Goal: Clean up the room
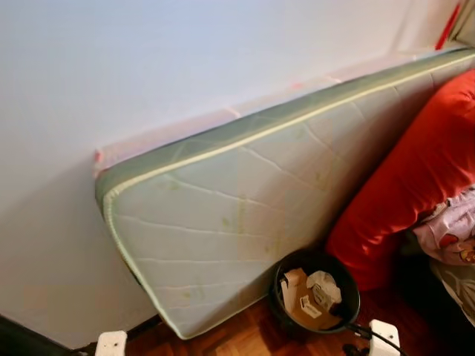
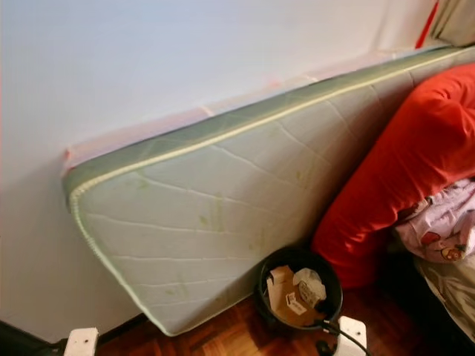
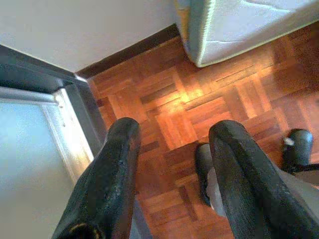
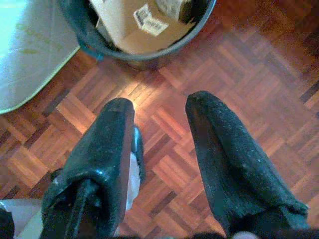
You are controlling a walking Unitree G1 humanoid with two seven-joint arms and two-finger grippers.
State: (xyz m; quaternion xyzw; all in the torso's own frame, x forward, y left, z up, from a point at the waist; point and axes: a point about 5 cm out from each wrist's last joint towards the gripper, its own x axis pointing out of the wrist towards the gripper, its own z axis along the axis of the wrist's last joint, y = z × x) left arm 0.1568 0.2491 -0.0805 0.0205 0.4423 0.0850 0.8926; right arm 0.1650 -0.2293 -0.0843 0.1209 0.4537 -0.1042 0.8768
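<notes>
Quilted cloth on the mattress point(image 1: 237, 215), pale and stitched, with faint stains and a corded edge. Smooth matt paint on the wall point(image 1: 148, 67). Red fabric bedding point(image 1: 415, 178), soft and matt. Dark plastic bin point(image 1: 315, 300) holding cardboard and crumpled paper. Parquet floor point(image 4: 249, 64), polished wood, glossy. Left claw point(image 3: 172, 169) and right claw point(image 4: 159, 144): black fingers, rough grainy rubber.

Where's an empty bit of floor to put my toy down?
The bare wood floor in front of the bin is free, and so is the patch between the mattress corner and the wall's dark skirting. Right of the bin it's crowded by the red bedding.
</notes>
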